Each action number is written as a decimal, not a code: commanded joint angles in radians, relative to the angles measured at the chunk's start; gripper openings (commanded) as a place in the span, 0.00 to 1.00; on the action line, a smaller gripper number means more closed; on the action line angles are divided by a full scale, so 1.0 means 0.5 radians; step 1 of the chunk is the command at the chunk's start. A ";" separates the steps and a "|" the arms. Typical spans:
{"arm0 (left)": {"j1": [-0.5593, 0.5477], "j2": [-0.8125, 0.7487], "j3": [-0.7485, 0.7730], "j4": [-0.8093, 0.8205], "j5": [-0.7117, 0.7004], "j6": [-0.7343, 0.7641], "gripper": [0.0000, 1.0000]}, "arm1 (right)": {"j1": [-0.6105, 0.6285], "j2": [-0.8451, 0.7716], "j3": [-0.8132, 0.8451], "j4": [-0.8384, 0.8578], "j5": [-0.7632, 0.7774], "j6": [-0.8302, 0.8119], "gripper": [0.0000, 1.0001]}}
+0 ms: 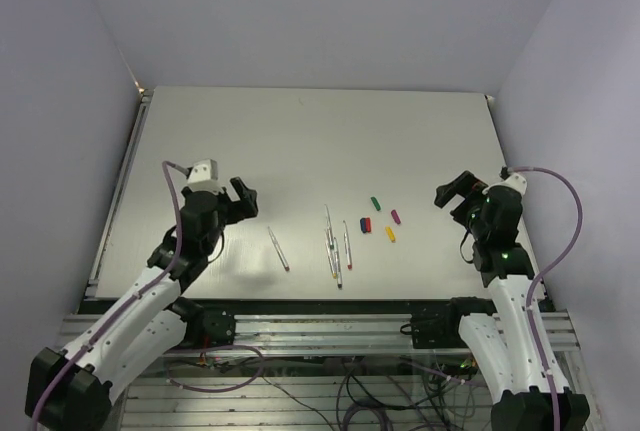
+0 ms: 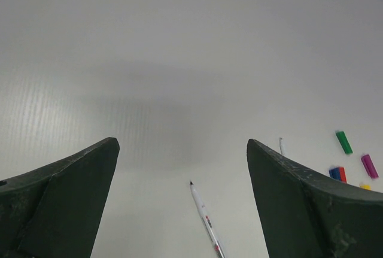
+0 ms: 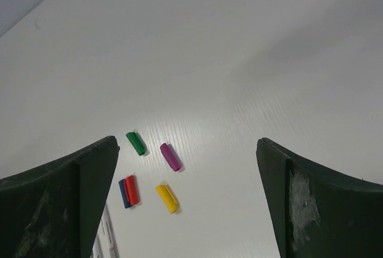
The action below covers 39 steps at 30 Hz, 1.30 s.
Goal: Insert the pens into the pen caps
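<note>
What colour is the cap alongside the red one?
That cap is blue, clearest in the right wrist view.

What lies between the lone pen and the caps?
A bunch of pens lies between the lone pen and the caps; the top view shows it.

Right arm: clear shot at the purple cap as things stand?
Probably yes. The right gripper is open and empty, right of the purple cap, with nothing between them; the yellow cap lies apart from it.

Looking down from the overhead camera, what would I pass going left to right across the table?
left gripper → lone pen → bunch of pens → cluster of coloured caps → right gripper
</note>
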 commanded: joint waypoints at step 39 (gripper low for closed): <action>-1.138 1.209 0.511 -0.727 -0.577 -0.657 0.88 | 0.003 -0.228 -0.079 0.164 0.095 -0.004 0.78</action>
